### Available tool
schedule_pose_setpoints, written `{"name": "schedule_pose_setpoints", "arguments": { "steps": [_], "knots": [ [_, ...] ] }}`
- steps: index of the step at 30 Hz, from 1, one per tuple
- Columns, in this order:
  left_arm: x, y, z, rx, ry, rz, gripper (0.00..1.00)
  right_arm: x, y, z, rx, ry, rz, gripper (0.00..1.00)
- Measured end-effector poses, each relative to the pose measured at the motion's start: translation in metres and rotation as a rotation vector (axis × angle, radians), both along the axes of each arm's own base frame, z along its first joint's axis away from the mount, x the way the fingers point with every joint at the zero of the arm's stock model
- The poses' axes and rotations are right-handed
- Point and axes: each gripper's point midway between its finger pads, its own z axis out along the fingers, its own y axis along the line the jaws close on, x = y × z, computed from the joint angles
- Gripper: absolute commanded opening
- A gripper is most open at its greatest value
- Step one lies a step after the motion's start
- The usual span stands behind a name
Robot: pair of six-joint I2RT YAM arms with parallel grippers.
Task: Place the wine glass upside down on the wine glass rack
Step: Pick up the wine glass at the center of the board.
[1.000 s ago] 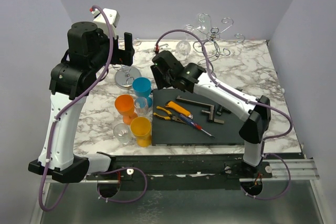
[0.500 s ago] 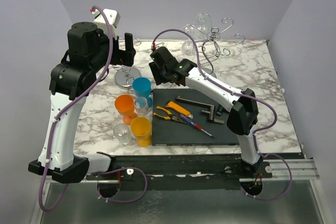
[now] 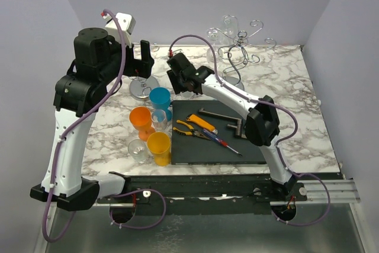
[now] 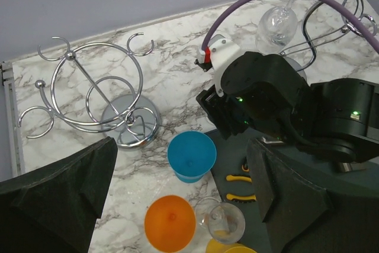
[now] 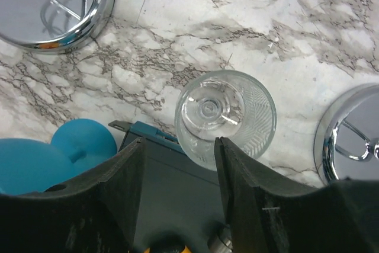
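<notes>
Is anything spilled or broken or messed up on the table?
Nothing stands out: no spills, nothing broken or tipped over. The wine glass sits in line with the right gripper's right-hand finger, by the corner of the dark mat.

A blue cup (image 4: 190,155) stands between the wire rack (image 4: 129,124) and the right arm (image 4: 284,108).

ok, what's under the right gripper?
A clear wine glass, seen from above past the open right gripper, on the marble table at the dark mat edge. In the top view the arm largely covers it.
</notes>
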Motion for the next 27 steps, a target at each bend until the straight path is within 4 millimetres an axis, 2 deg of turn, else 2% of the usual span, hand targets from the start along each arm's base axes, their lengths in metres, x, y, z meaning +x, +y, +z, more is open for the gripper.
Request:
{"name": "schedule_pose_setpoints", "arguments": {
  "steps": [4,8,10,16,23,25,27],
  "knots": [
    [-0.005,-0.001,0.003,-0.007,-0.009,-0.012,0.99,0.006,0.004,-0.012,-0.017,0.003,0.009,0.5],
    [-0.007,-0.001,0.002,-0.008,-0.009,-0.017,0.99,0.008,0.005,-0.026,-0.037,0.015,0.015,0.4],
    [-0.007,-0.002,0.001,-0.009,-0.007,-0.021,0.99,0.009,0.005,-0.031,-0.041,0.019,0.015,0.33],
    [-0.008,-0.004,0.001,-0.015,-0.008,-0.036,0.99,0.011,0.006,-0.041,-0.047,0.028,0.015,0.02],
    [-0.009,-0.008,0.0,-0.02,-0.004,-0.054,0.94,0.011,0.002,-0.033,-0.049,0.019,0.013,0.0],
    [-0.009,-0.009,0.001,-0.024,-0.004,-0.064,0.9,0.006,-0.002,-0.02,-0.038,0.016,0.008,0.0],
    [-0.01,-0.012,0.001,-0.029,-0.004,-0.078,0.83,-0.003,-0.009,0.002,-0.013,0.005,0.003,0.0]
  ]
}}
